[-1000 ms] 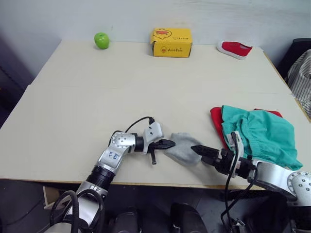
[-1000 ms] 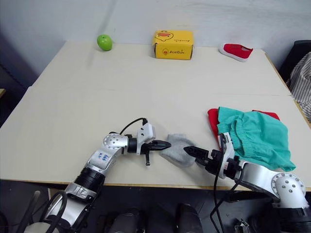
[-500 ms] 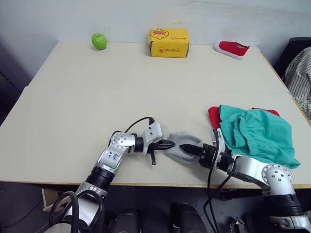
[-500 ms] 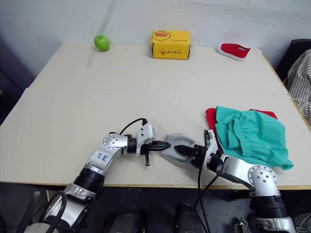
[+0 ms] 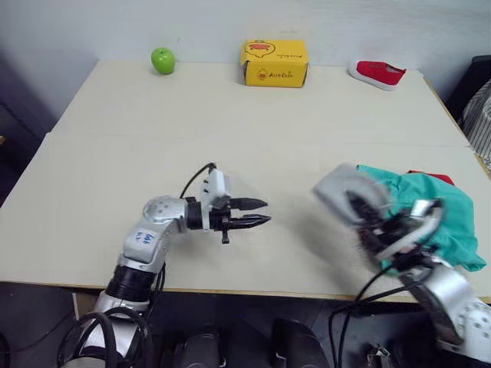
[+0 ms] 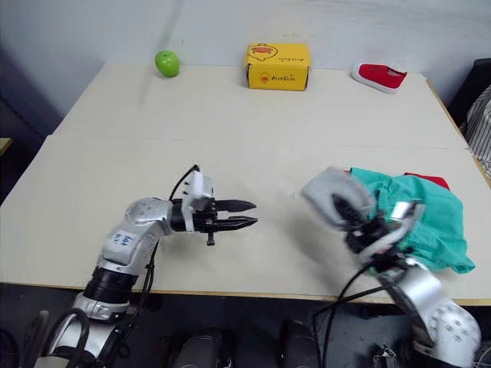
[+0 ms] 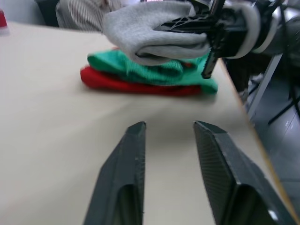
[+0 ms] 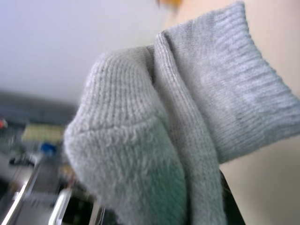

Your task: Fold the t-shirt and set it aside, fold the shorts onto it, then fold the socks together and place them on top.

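Note:
The grey socks (image 5: 340, 188) hang bunched in the air just left of the folded pile, with my right gripper (image 5: 358, 208) shut on them. The right wrist view shows the socks (image 8: 187, 140) draped close over that gripper. The teal shorts (image 5: 430, 215) lie folded on the red t-shirt (image 5: 434, 178), of which a thin edge shows at the table's right side. My left gripper (image 5: 259, 211) stands open and empty low over the table, left of the socks and pointing at them. In the left wrist view its fingers (image 7: 133, 154) are apart, facing the socks (image 7: 145, 33), shorts (image 7: 154, 70) and t-shirt (image 7: 126, 84).
At the table's far edge stand a green apple (image 5: 163, 60), a yellow box (image 5: 275, 63) and a small red shoe (image 5: 377, 73). Both arms work near the table's front edge (image 5: 268, 291). A striped cloth (image 5: 480, 123) hangs beyond the right side.
My right gripper has shut on the socks and lifted them off the table, up and right toward the shorts. My left gripper has let go, opened and drawn back left.

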### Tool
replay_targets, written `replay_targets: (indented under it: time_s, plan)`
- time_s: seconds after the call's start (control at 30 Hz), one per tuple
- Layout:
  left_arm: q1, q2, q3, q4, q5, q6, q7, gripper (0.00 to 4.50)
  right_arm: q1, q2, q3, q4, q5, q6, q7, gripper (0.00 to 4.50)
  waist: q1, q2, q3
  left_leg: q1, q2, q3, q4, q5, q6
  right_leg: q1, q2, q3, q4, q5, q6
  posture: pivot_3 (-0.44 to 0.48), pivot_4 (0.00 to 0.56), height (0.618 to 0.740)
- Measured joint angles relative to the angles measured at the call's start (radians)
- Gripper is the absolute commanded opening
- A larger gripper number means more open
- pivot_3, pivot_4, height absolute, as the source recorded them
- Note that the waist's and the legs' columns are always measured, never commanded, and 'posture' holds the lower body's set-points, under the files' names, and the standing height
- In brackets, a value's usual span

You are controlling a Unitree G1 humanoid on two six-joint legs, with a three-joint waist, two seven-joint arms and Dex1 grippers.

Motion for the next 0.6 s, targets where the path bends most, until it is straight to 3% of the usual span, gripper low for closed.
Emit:
replay_targets:
  time_s: [0.2,0.4,0.6]
  plan:
    - [0.006,-0.019,0.036,-0.049,-0.073,0.018,0.024,4.41,0.07,0.028,-0.156,-0.003,-0.093,-0.192,-0.022,0.06,0.0,0.001,0.0,0.001,0.0,0.002,0.0,0.0,0.0,0.0,0.004,0.002,-0.005,0.002,0.003,0.0,0.15,0.74]
    - [0.01,-0.022,0.026,-0.059,-0.079,0.027,0.029,4.5,0.096,0.036,-0.119,0.163,-0.235,-0.206,-0.024,0.06,-0.015,0.004,0.001,0.003,0.001,0.004,0.0,0.0,0.0,0.0,0.004,0.004,-0.004,0.002,0.003,0.0,0.15,0.74]
    - [0.01,0.008,0.01,-0.055,-0.078,0.019,0.013,4.5,0.067,-0.035,-0.118,0.212,-0.225,-0.136,-0.016,2.15,-0.01,0.008,0.002,0.003,0.001,0.004,0.0,0.001,-0.001,-0.001,0.004,0.005,-0.003,0.001,0.001,0.0,0.15,0.74]
